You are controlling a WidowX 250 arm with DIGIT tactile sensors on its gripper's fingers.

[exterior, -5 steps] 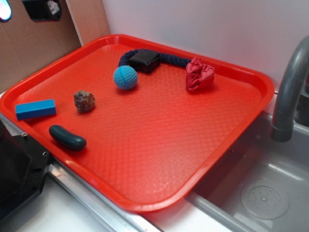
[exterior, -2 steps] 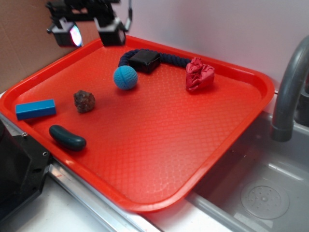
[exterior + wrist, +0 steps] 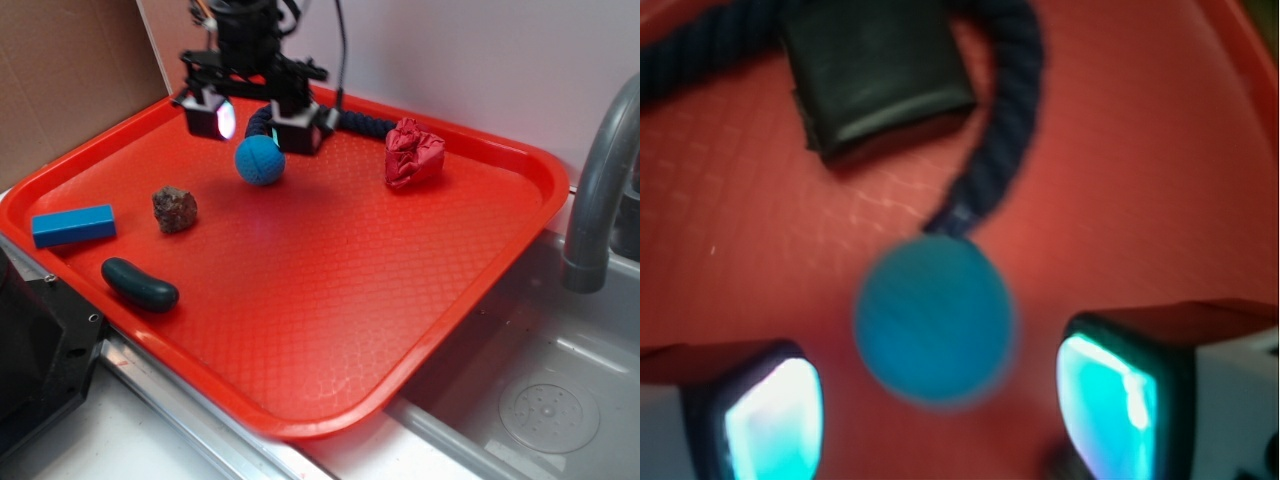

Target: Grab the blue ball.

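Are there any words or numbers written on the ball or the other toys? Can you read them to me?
None: no words, numbers or signs can be read anywhere.
The blue ball has only bumps, no writing.
The blue block, the red tray and the black block look plain.
The wrist view is blurry, so tiny print could be missed.

A white wall (image 3: 480, 60) stands behind the sink (image 3: 540, 390); brown cardboard (image 3: 70, 90) lies to its far left
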